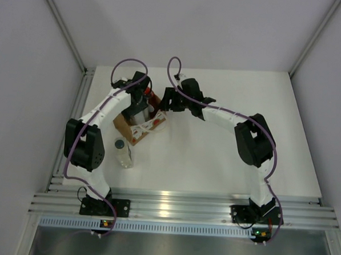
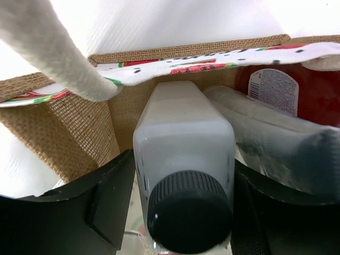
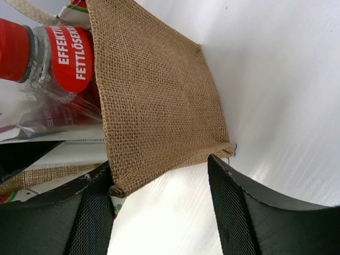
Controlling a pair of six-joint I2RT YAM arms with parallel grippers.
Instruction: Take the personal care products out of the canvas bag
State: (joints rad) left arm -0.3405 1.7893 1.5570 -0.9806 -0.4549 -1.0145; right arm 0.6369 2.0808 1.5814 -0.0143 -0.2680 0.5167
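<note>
Now, left claw (image 2: 182, 210) clamped on white bottle (image 2: 183, 133), right claw (image 3: 159, 210) open around canvas bag's wall

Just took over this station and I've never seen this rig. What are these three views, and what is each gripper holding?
Two robot arms are bolted at a white table's near edge. The overhead picture looks down from behind them: left arm on the left, right arm on the right. The other two pictures come from wrist cameras, so the black shapes at the bottom are each gripper's own fingers. A clear bottle with a dark cap lies on the table beside the canvas bag. The left gripper is inside the bag, fingers either side of the white bottle; whether it grips yet I cannot tell. The right gripper is open around the bag's burlap end wall. A red-capped bottle and a silvery pouch are in the bag too.
</note>
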